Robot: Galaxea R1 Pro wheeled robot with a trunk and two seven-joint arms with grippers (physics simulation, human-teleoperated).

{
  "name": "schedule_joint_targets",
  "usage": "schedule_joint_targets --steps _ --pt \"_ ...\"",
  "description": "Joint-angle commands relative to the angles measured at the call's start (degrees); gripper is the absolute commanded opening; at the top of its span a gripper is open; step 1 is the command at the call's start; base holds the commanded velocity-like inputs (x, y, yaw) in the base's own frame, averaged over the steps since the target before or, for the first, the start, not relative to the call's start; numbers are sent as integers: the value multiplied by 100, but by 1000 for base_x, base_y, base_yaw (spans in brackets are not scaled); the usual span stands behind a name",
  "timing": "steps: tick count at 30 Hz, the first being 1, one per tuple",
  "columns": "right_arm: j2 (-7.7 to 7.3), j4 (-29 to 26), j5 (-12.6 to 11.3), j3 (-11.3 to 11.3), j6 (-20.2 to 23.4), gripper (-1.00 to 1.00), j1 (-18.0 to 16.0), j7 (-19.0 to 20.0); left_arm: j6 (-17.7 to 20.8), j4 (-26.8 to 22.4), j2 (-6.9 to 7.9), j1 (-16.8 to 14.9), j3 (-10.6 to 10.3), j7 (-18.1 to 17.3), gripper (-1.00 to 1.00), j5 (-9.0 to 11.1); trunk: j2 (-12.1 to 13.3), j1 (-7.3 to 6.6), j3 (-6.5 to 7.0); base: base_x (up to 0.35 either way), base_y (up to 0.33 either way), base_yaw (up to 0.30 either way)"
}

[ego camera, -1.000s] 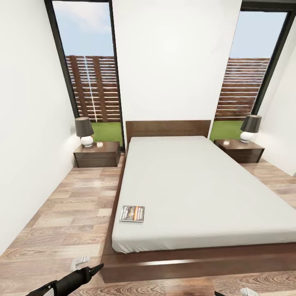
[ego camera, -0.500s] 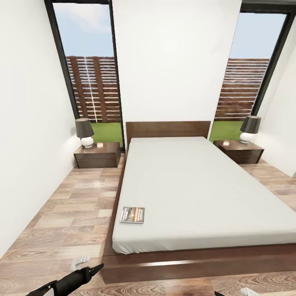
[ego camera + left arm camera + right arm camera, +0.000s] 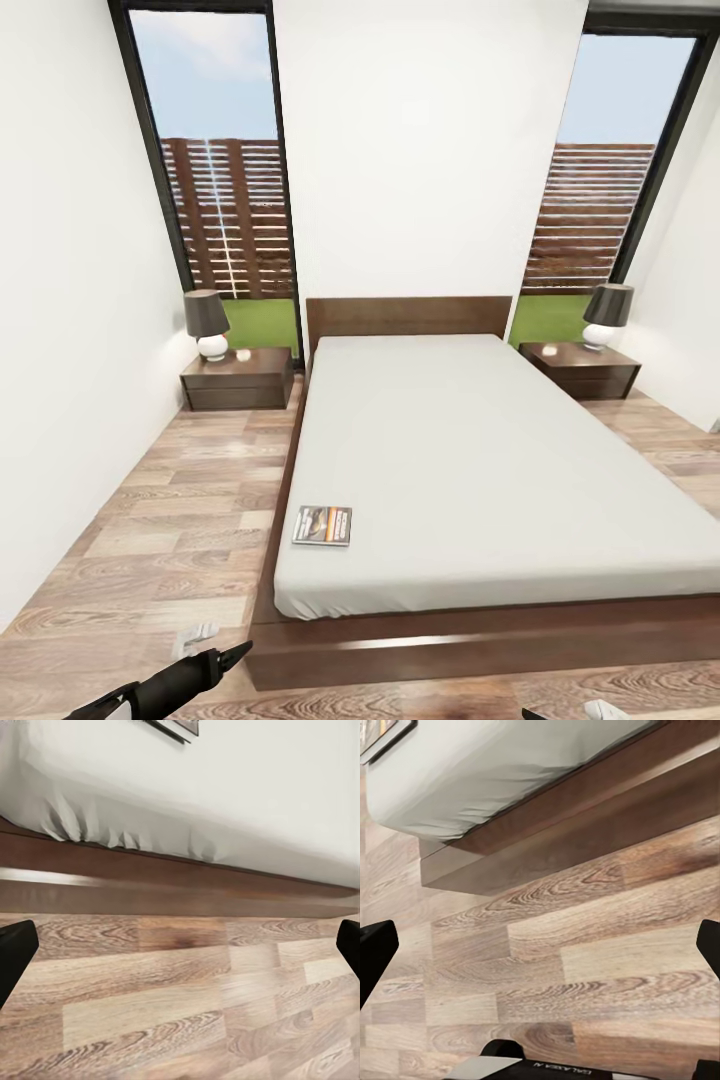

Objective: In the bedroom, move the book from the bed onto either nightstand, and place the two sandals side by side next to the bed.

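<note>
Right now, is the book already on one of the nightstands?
No, the book lies on the bed near its foot corner, far from both nightstands.

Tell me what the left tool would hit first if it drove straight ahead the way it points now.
Probably the wood-plank floor just short of the dark brown wooden bed frame. The open left tool looks down at bare planks, nothing between its fingers. Depth is unclear, so it could be the frame's side rail instead.

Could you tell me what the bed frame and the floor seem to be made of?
The bed frame looks like dark brown wood with a smooth, slightly glossy finish, showing a pale sheen along its side. The floor appears to be wood planks, lighter brown with visible grain; it could be laminate.
</note>
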Motion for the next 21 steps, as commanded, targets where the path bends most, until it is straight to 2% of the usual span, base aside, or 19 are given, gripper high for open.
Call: schedule_joint_targets --steps 1,21 --pt "-1 9 -36 49 -26 100 -6 18 -30 7 0 -5 -21 -14 100 12 36 -22 11 0 0 0" --pt "-2 9 -38 49 -26 100 -6 18 -30 7 0 -5 -22 -14 100 12 839 -461 370 0 0 0"
